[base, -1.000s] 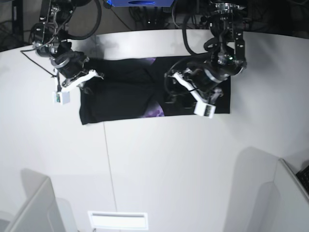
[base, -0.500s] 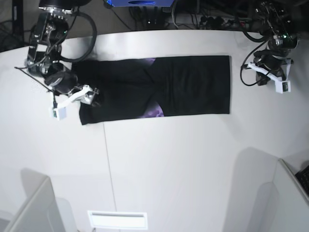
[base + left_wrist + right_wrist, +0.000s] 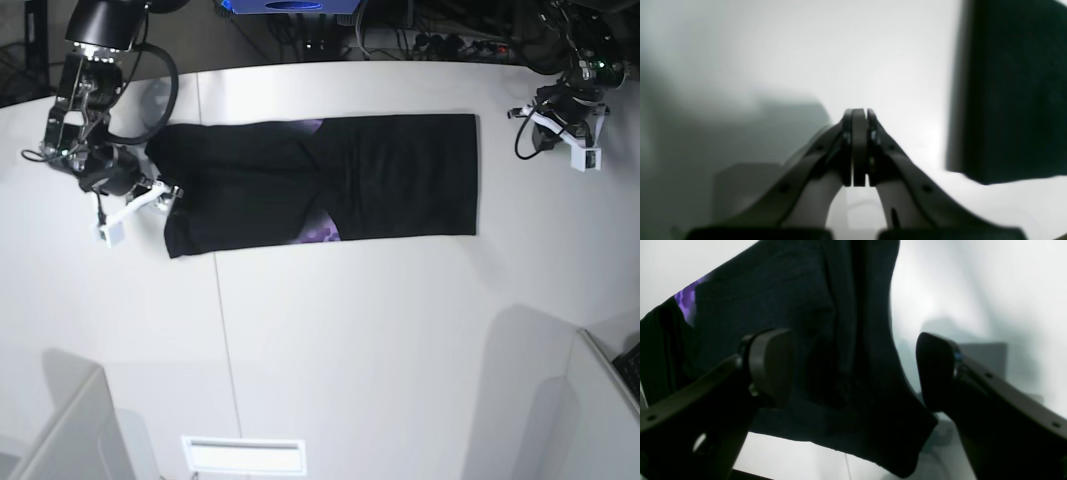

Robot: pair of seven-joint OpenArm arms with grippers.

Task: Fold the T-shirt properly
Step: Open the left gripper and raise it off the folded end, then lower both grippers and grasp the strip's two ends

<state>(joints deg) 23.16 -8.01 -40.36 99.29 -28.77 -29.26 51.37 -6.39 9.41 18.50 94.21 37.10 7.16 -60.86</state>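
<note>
T-shirt [image 3: 320, 180] print mostly hidden; we see left gripper [image 3: 859, 115] closed empty, right gripper [image 3: 853, 370] now spread, backed off.

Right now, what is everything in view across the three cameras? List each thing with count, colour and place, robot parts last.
T-shirt: one, black with a purple print showing at folds, lying flat as a long band across the far half of the table.
Table: one, white, fills most of the base view.
Cables and equipment: several, dark, behind the table's far edge.
Grey panels: two, light grey, at the near corners of the base view.
Right gripper: one, dark, open, at the T-shirt's end on the base view's left.
Left gripper: one, dark, shut on nothing, over bare table beyond the T-shirt's other end.
</note>
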